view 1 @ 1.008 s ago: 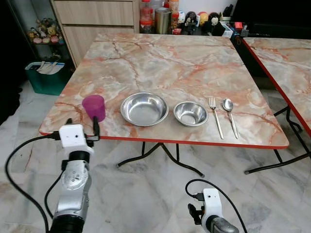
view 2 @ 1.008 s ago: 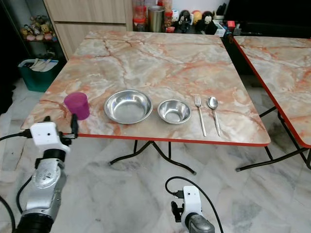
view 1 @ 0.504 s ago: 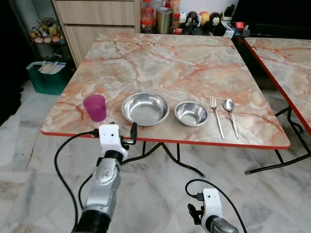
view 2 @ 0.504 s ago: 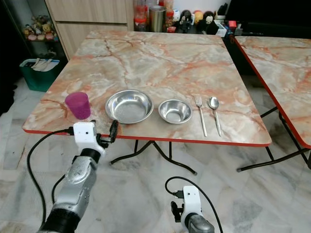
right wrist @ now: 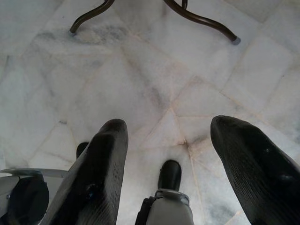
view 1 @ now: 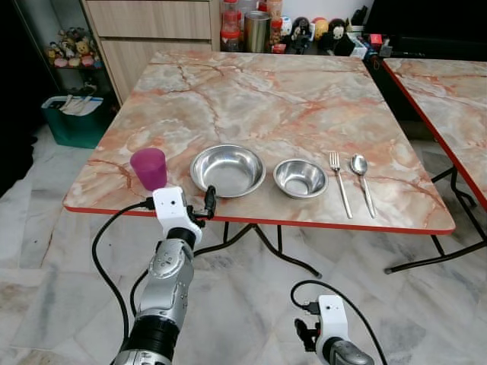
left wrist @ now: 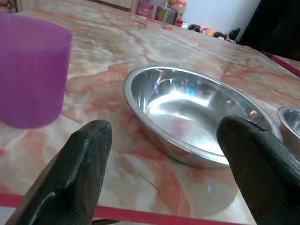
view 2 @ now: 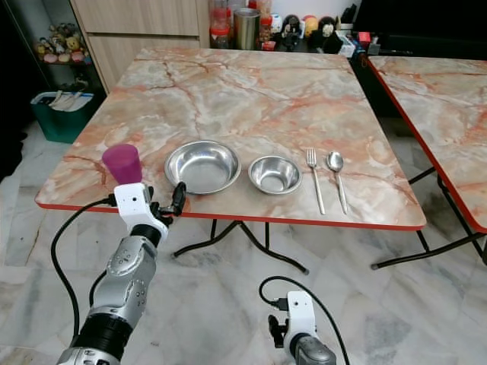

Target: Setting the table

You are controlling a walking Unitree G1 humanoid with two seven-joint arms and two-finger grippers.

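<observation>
Left gripper (left wrist: pixel 159 154) fingers apart, we hover at table (view 1: pixel 266 99) edge; large bowl (left wrist: pixel 197 117) just ahead, purple cup (left wrist: pixel 30 70) beside it. Right gripper (right wrist: pixel 173 159) spread, idle over floor (right wrist: pixel 154 79).

Worktop (view 1: pixel 251 99): marble-patterned, red-edged, on dark metal legs.
Big bowl (view 1: pixel 227 169): steel, near the front edge.
Cup (view 1: pixel 148 168): purple, upright, left of the big bowl.
Small bowl (view 1: pixel 300 177): just right of the big bowl.
Fork (view 1: pixel 338 182), spoon (view 1: pixel 361 173): side by side, right of the small bowl.
</observation>
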